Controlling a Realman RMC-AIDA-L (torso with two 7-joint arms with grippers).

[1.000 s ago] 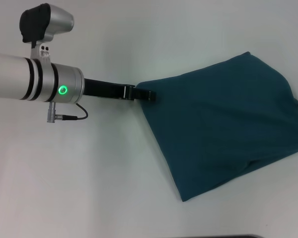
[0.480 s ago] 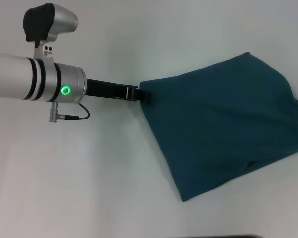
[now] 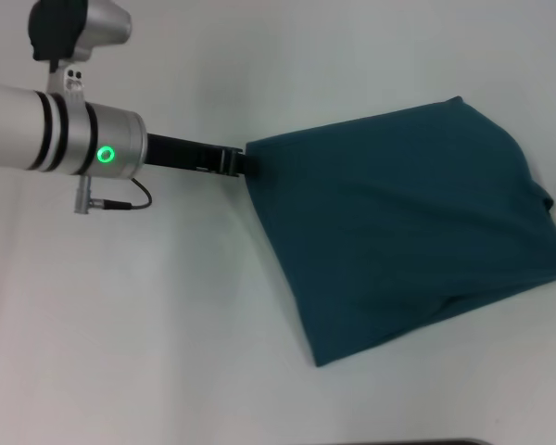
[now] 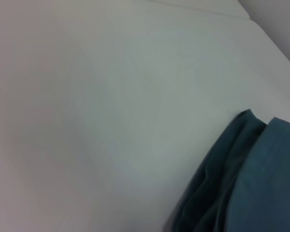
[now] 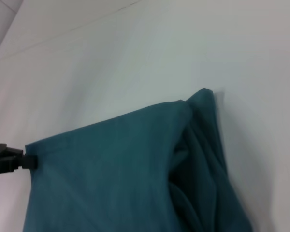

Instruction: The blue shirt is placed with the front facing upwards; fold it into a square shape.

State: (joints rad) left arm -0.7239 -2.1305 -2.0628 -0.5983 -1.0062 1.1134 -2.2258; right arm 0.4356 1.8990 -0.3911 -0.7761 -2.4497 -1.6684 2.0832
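The left pincer (image 3: 242, 164) has pulled the blue shirt (image 3: 408, 232) leftward, clamped on its corner, folded diagonally.

The head camera looks down from high up at the blue shirt (image 3: 408, 232) on the white worktop (image 3: 167, 324); both wrist cameras sit low and close beside the shirt; all three views share its cloth.

Left arm (image 3: 37, 139): silver cylinder, black bands. Green ring light (image 3: 104, 154) is glowing on wrist collar. Black-capped silver camera housing (image 3: 74, 26) is sitting above. Thin black cable (image 3: 130, 195) is looping beneath. Black left gripper (image 3: 232, 163) is extending forward.
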